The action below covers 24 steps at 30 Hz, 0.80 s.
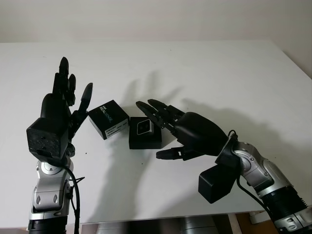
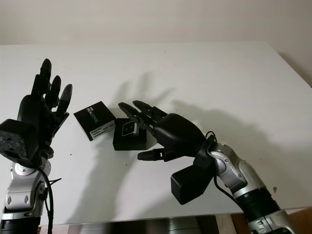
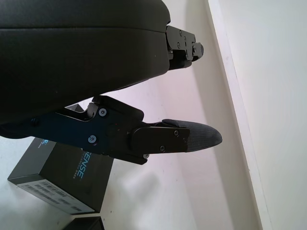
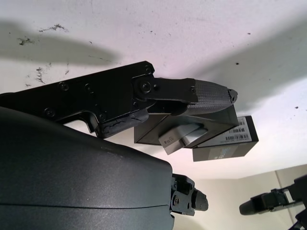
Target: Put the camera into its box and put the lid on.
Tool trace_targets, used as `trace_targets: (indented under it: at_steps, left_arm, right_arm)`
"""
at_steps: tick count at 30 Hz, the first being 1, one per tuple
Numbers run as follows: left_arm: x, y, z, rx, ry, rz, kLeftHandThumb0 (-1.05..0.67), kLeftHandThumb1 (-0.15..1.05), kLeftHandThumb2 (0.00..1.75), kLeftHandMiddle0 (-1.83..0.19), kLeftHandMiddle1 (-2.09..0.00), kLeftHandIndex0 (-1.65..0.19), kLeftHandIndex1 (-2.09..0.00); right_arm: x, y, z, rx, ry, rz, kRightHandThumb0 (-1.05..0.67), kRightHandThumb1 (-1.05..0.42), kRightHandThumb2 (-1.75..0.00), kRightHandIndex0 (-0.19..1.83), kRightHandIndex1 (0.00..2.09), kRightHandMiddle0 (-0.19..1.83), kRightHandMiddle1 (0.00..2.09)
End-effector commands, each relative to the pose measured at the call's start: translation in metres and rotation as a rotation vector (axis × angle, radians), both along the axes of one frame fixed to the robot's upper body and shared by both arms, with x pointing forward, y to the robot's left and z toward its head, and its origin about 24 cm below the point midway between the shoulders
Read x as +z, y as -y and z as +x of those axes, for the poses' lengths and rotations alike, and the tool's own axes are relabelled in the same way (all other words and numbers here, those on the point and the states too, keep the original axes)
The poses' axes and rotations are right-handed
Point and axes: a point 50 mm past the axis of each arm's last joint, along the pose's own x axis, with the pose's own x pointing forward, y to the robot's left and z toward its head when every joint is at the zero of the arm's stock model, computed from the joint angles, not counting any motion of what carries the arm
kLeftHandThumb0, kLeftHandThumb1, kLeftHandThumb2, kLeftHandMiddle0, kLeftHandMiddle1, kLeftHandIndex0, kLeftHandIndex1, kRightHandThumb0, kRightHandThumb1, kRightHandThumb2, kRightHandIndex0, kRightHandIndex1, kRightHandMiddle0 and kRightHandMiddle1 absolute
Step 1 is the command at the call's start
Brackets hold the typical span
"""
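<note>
While in box (image 1: pixel 145 139), camera (image 1: pixel 144 127) is clear of right fingers (image 1: pixel 155 115)

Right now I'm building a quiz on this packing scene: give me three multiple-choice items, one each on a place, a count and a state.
1. Where is the camera?
A. In the open box
B. On the lid
C. In the left hand

2. How many black box parts lie on the table?
A. One
B. Two
C. Four

3. What does the right hand hold?
A. The lid
B. The camera
C. Nothing

Answers: 1 A, the silver camera sits inside the box. 2 B, box and lid lie side by side. 3 C, the hand is open beside the box.
</note>
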Motion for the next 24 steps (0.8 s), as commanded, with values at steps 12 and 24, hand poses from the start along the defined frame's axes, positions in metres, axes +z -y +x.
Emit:
trace_targets:
  at_steps: [12, 24]
  left_arm:
    - [0.004, 0.000, 0.000, -0.006, 0.016, 0.007, -0.61, 1.05, 0.36, -0.09, -0.05, -0.01, -0.05]
    - [0.006, -0.001, -0.002, -0.006, 0.014, -0.003, -0.61, 1.05, 0.35, -0.09, -0.05, 0.00, -0.05]
  right_arm:
    - [-0.006, -0.004, 0.012, -0.014, 0.025, -0.117, -0.73, -1.05, -0.43, -0.02, 0.06, 0.08, 0.06]
    - [-0.011, -0.002, 0.012, -0.042, 0.037, -0.158, -0.74, -1.05, -0.43, -0.02, 0.05, 0.14, 0.08]
